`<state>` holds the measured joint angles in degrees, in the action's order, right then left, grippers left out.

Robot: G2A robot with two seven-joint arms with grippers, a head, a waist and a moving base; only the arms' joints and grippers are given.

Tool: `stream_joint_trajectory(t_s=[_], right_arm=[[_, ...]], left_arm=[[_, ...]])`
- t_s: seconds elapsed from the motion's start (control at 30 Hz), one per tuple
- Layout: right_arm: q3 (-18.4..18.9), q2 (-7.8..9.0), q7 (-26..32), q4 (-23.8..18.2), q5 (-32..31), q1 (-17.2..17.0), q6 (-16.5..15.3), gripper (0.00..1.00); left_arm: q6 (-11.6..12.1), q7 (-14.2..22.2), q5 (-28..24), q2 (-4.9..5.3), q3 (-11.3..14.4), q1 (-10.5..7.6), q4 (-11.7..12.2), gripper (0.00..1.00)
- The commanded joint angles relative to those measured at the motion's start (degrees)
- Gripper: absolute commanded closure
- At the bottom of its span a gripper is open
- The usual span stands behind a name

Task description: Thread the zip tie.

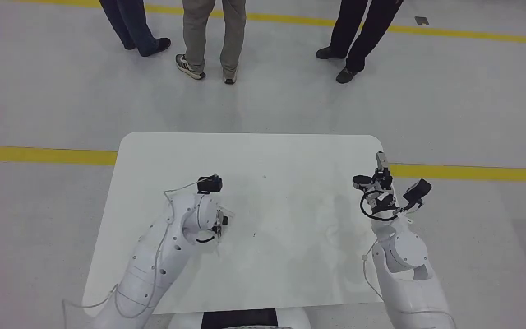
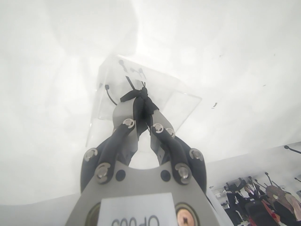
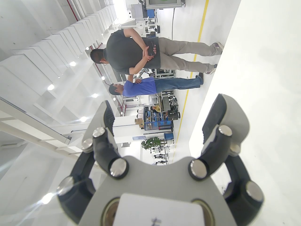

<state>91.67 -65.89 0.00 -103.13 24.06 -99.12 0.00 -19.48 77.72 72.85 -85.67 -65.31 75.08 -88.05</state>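
Zip tie (image 2: 130, 82), thin and black, runs from a hole in a clear block (image 2: 181, 99) down to the tips of the left gripper (image 2: 143, 99), whose jaws are pinched together on it. The fingertips (image 2: 150, 106) are wrapped in black and sit right against the block's near face. Other short black ties (image 2: 109, 94) poke through more holes in the block, one curving down its side wall. The block stands on the white table (image 1: 288, 164). In the top view the left gripper is at about 9 o'clock from the table's centre, pointing down at the surface, with the block just beside it and hard to make out.

The right gripper (image 3: 162, 102) is spread wide, with nothing between its pads (image 3: 211, 116). In the top view it sits at 3 o'clock, at the table's edge, well apart from the block and the left gripper. It is aimed out across the floor, not at the table.
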Motion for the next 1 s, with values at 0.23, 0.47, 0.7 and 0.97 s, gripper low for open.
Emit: stream_joint_trajectory(t_s=[0.23,0.47,0.7,0.97], right_arm=[[0.0,0.0,0.0,0.0,0.0,0.0,0.0,0.0],[0.0,0.0,0.0,0.0,0.0,0.0,0.0,0.0],[0.0,0.0,0.0,0.0,0.0,0.0,0.0,0.0],[0.0,0.0,0.0,0.0,0.0,0.0,0.0,0.0]], left_arm=[[0.41,1.92,1.41,1.05,-1.51,4.29,-9.1,1.0],[4.07,1.92,-2.83,2.43,-4.23,7.91,-15.52,1.0],[5.97,1.92,-5.2,4.09,-7.53,10.88,-21.36,1.0],[14.2,1.92,-18.18,5.89,-13.18,13.15,-24.79,1.0]])
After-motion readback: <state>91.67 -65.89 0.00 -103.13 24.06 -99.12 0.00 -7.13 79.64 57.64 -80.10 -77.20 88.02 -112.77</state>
